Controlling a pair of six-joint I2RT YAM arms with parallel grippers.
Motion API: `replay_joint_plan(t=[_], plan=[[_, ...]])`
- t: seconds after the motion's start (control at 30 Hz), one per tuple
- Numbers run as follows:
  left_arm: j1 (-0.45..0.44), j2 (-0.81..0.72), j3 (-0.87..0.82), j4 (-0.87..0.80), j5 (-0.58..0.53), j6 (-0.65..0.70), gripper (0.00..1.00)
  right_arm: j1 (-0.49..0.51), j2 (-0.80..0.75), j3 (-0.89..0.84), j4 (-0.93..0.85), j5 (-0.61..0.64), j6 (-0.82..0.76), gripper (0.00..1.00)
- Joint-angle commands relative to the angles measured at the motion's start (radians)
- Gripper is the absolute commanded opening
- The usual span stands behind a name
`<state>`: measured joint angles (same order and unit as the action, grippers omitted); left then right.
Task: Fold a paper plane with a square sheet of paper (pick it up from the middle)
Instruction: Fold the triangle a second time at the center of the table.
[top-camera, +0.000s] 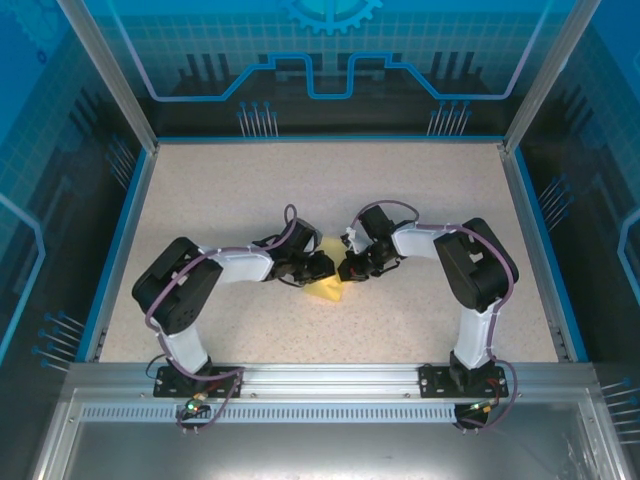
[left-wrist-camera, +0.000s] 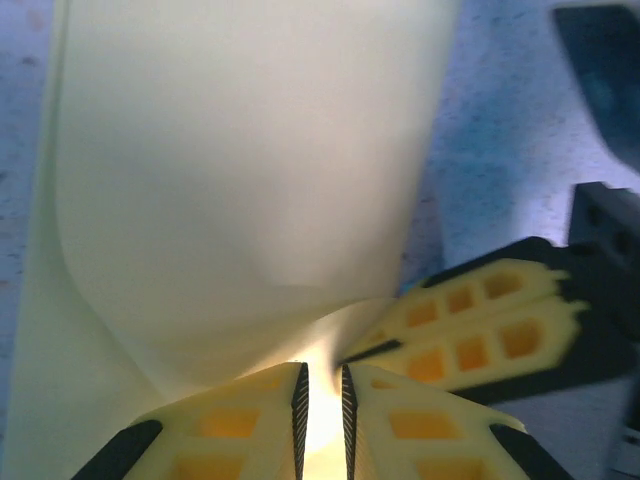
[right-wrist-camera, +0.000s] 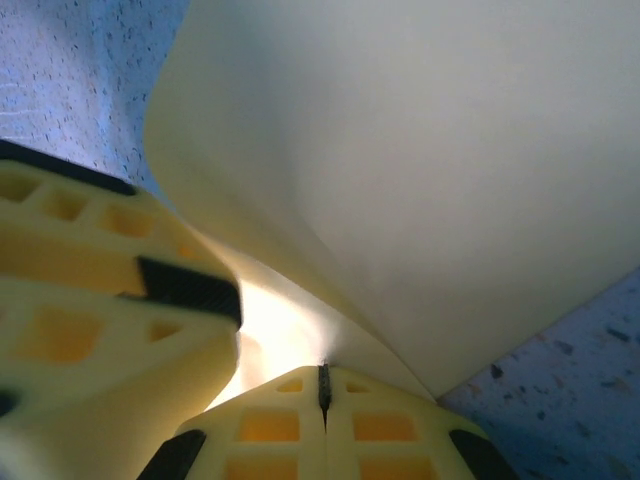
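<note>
Two grippers are at the square sheet of paper (top-camera: 326, 291), curling up at the middle of the table (top-camera: 200, 200); left gripper (left-wrist-camera: 322, 420) is letting go of it with a narrow gap; right gripper (right-wrist-camera: 323, 385) is clamping it tight; first fold seemingly just forming; no crease showing; remaining folds all waiting.

pale-yellow paper sheet (left-wrist-camera: 250, 150), curled, mid-table

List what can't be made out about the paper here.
1. Top view: the left gripper and right gripper cover most of the paper; its outline and folds are hidden, the visible corner too small.
2. Left wrist view: the paper runs off the top edge; blur hides any crease.
3. Right wrist view: the paper runs off the top and right edges; the left gripper covers its lower left.
</note>
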<state>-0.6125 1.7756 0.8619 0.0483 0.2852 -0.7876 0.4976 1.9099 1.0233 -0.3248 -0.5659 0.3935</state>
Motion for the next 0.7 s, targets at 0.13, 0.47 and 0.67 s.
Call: replay_joint_plan(t=[0.13, 0.47, 0.67], plan=[[0.027, 0.041, -0.008, -0.002, -0.054, -0.036, 0.19, 0.003, 0.076, 0.002, -0.141, 0.142, -0.042, 0.04], [0.097, 0.017, -0.046, 0.020, -0.079, -0.049, 0.20, 0.002, 0.100, -0.001, -0.184, 0.208, -0.054, 0.04], [0.126, -0.017, -0.010, -0.043, -0.121, -0.008, 0.20, 0.002, 0.085, -0.003, -0.174, 0.208, -0.054, 0.04]])
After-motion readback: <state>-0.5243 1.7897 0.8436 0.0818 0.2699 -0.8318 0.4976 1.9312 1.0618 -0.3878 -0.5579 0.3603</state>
